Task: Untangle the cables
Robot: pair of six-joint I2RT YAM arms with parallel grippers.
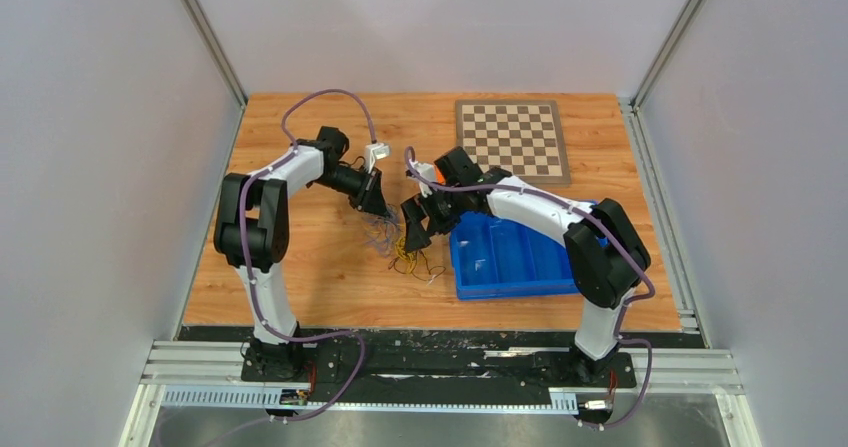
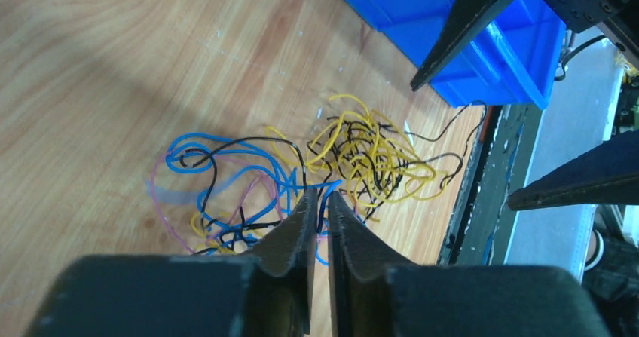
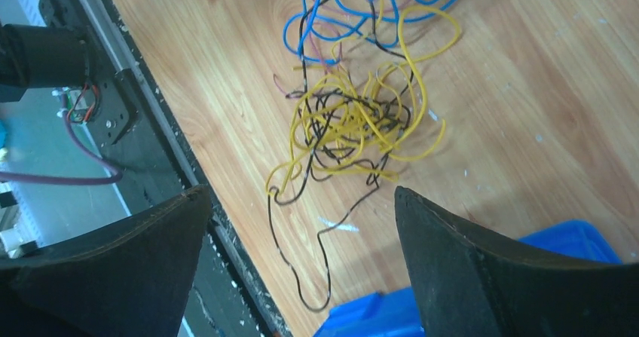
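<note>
The cables [image 1: 400, 250] lie in a tangle on the wooden table between the two arms. In the left wrist view, blue, pink and black strands [image 2: 226, 173] spread to the left and a dense yellow and black knot [image 2: 373, 156] sits to the right. My left gripper [image 2: 320, 195] is down at the blue strands, its jaws drawn to a narrow slit with a blue strand running into it. My right gripper [image 3: 301, 191] hangs wide open over the yellow and black knot [image 3: 354, 122], touching nothing. One black strand [image 3: 324, 254] trails toward the bin.
A blue compartment bin [image 1: 510, 259] stands just right of the tangle, under the right arm. A chessboard [image 1: 510, 139] lies at the back right. The table's dark front rail [image 3: 151, 126] runs close to the knot. My right gripper's fingers [image 2: 467, 28] hang over the knot.
</note>
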